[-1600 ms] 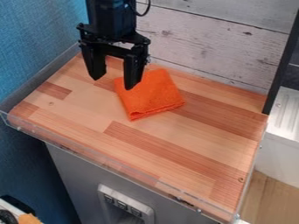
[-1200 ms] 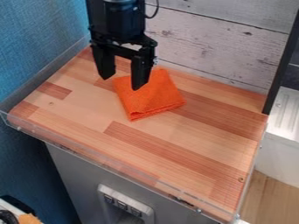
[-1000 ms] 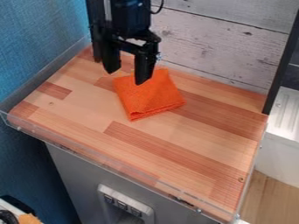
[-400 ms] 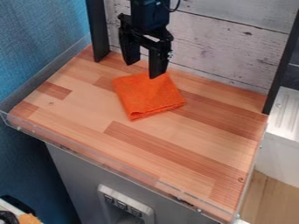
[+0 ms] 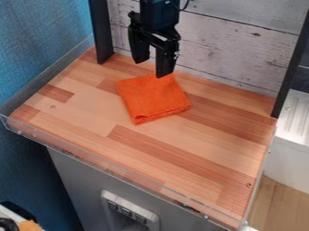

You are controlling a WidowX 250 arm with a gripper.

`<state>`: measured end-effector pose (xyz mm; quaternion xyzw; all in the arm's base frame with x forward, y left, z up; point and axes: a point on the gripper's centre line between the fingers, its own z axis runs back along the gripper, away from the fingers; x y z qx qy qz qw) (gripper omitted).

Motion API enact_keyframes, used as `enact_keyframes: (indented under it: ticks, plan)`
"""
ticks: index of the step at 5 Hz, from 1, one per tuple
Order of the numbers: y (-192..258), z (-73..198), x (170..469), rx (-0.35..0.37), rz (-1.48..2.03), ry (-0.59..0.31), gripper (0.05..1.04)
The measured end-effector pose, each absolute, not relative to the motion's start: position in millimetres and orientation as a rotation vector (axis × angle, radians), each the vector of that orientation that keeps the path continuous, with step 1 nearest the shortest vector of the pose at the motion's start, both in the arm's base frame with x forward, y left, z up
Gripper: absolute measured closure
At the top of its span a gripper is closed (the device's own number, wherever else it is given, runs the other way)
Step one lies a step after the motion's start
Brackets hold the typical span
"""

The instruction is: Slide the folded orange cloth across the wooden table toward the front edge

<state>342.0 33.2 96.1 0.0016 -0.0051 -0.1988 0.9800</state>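
The robot's arm (image 5: 159, 11) is black, with a blocky section at its lower end. A thin black cable (image 5: 185, 5) bends in a curve at its side. The gripper (image 5: 152, 69) is black too, built around an angular crosspiece (image 5: 161, 44) with a small knob (image 5: 133, 16) at the upper corner. Its 2 fingers (image 5: 164, 61) are thick and flat-sided, narrowing to blunt tips. Pale specks (image 5: 177, 55), too small to identify, dot the outer edge of 1.
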Motion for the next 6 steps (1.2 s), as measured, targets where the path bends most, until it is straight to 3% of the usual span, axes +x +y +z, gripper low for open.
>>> enact_keyframes:
  ticks: [1,3,4,5,6]
  plan:
    - [40.2,90.1,352.8,0.001,-0.413,-0.003,0.14]
    - [51.0,67.2,363.7,-0.005,-0.431,0.0,0.724]
    - [51.1,53.7,363.6,-0.01,-0.429,0.006,0.935]
    - [50.7,43.5,360.5,-0.011,-0.424,0.009,1.018]
    - [50.4,31.8,356.9,-0.011,-0.417,0.016,1.024]
